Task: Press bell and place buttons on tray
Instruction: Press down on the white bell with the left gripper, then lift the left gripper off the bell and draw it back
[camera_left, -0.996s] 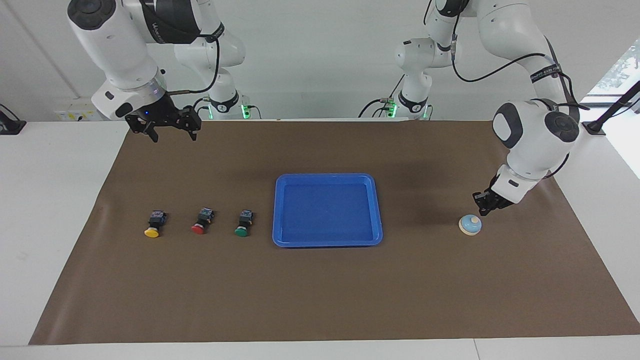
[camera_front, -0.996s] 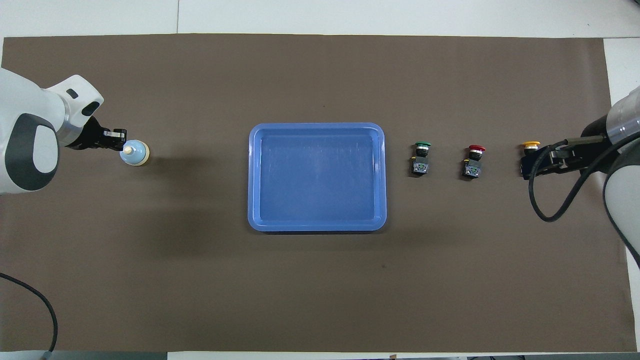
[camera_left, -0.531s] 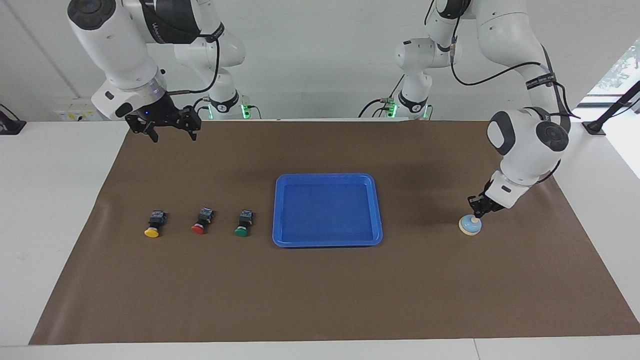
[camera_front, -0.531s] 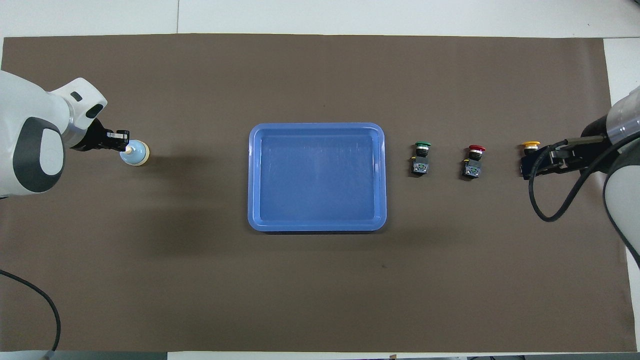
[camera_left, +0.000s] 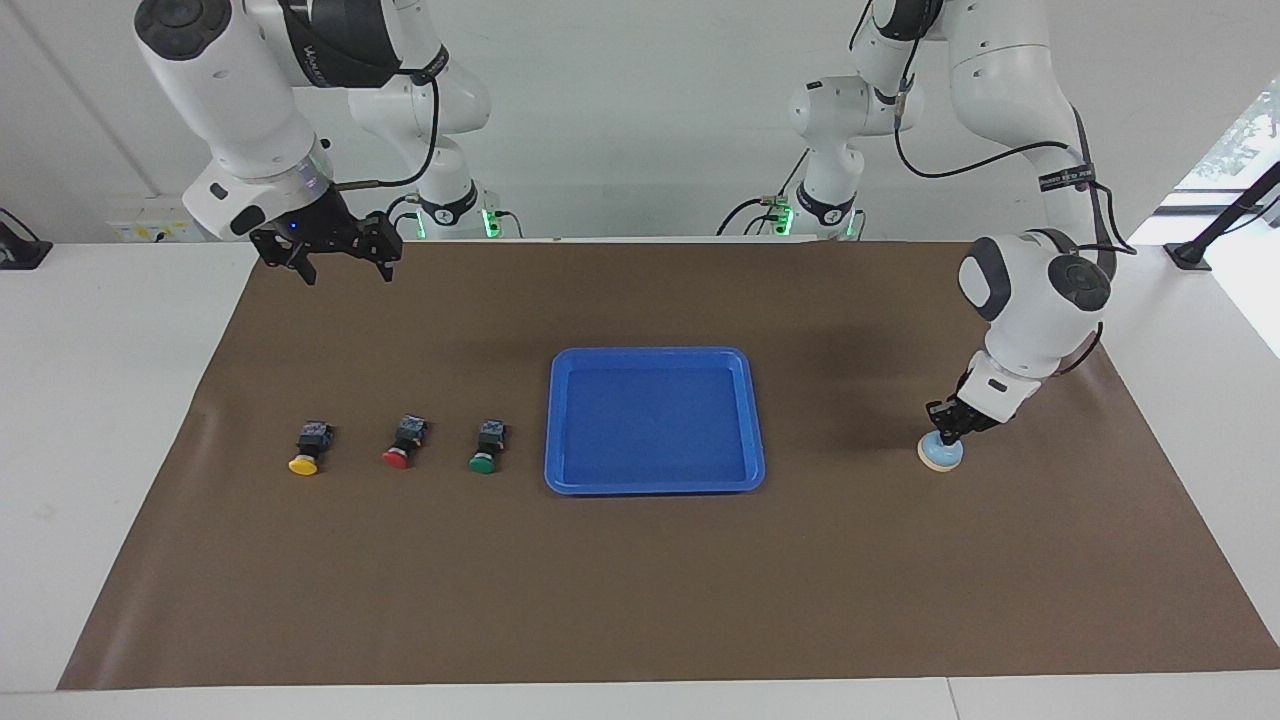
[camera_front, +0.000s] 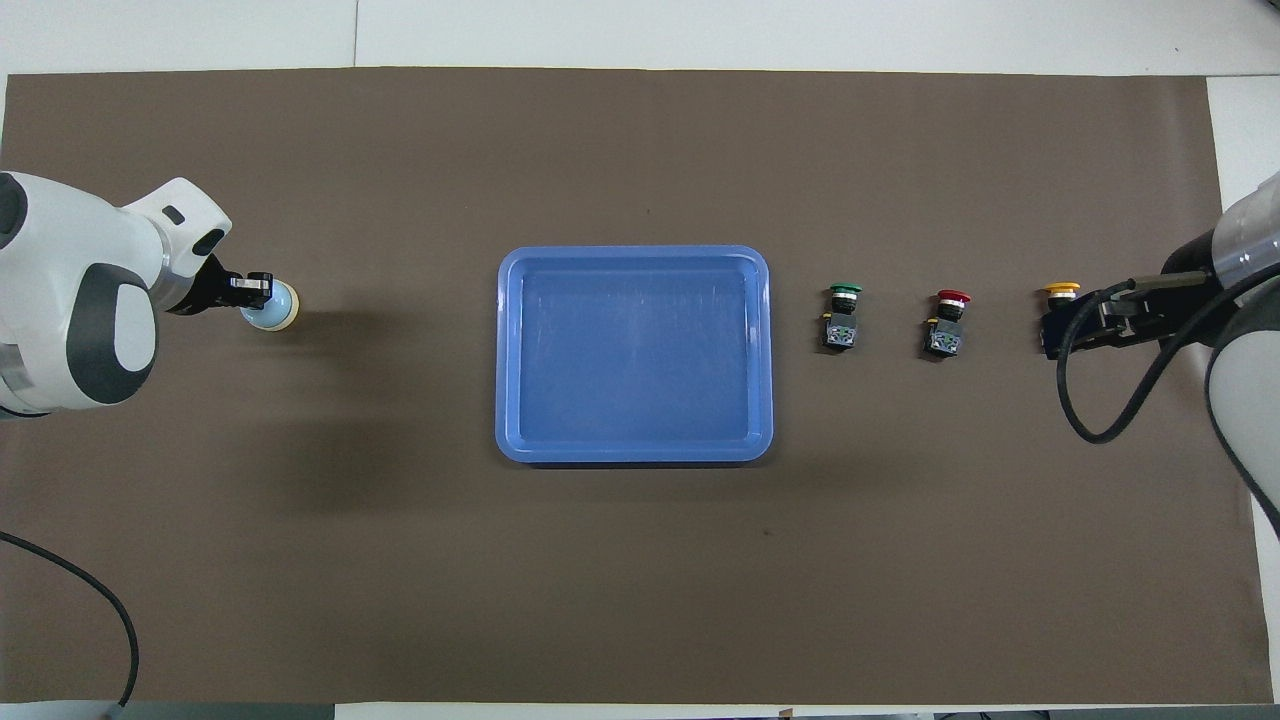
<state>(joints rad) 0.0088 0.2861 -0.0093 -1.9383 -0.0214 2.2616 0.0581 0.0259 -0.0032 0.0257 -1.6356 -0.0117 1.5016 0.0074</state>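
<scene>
The light-blue bell (camera_left: 941, 456) (camera_front: 278, 310) sits on the mat at the left arm's end. My left gripper (camera_left: 946, 432) (camera_front: 262, 290) is shut, its tips down on the bell's top, hiding the knob. The blue tray (camera_left: 655, 352) (camera_front: 633, 252) lies mid-table with nothing in it. Toward the right arm's end, the green button (camera_left: 484, 460) (camera_front: 845, 291), the red one (camera_left: 398, 456) (camera_front: 953, 297) and the yellow one (camera_left: 305, 462) (camera_front: 1061, 290) lie in a row. My right gripper (camera_left: 345, 272) (camera_front: 1052, 330) waits open, high over the mat near the yellow button.
A brown mat (camera_left: 640, 580) covers most of the white table. In the overhead view the raised right gripper covers the yellow button's black body. A black cable loops under the right arm's wrist.
My left gripper has come down from above the bell onto its top. The right arm, the tray and the buttons have not moved.
</scene>
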